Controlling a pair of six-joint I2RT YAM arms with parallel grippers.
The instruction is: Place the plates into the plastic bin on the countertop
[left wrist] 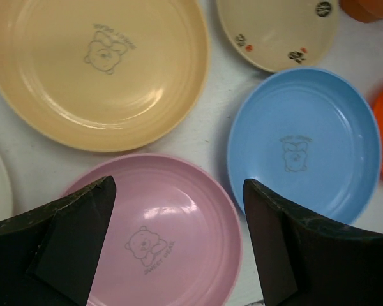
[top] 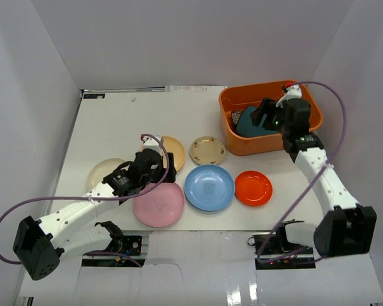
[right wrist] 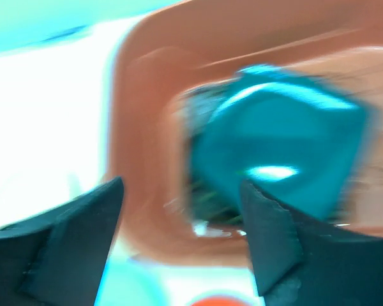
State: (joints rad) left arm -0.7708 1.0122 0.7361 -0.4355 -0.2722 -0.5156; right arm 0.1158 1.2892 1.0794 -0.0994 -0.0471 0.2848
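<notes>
the white countertop (top: 115,121) fills most of the top view. the orange bin (top: 255,148) sits at its far right corner. the right gripper (top: 263,115) hangs over the bin, its jaws spread with nothing between them; its wrist view is blurred but shows the same gap (right wrist: 182,236) above the bin's near wall (right wrist: 147,127). the left gripper (top: 156,167) hovers low over the plates at centre left, jaws spread wide and empty (left wrist: 179,242). six plates lie on the countertop: the pink plate (top: 158,204) (left wrist: 172,217) directly under the left gripper, the blue plate (top: 209,187) (left wrist: 306,140) just right of it, the yellow plate (top: 172,150) (left wrist: 96,70) behind and partly hidden by the arm, the cream plate (top: 105,171) to the left, the red plate (top: 253,188) right of the blue, and the tan plate (top: 207,150) behind the blue. the teal plate (top: 246,124) (right wrist: 274,146) lies tilted inside the bin, on a dark dish (top: 235,117) at its left edge.
</notes>
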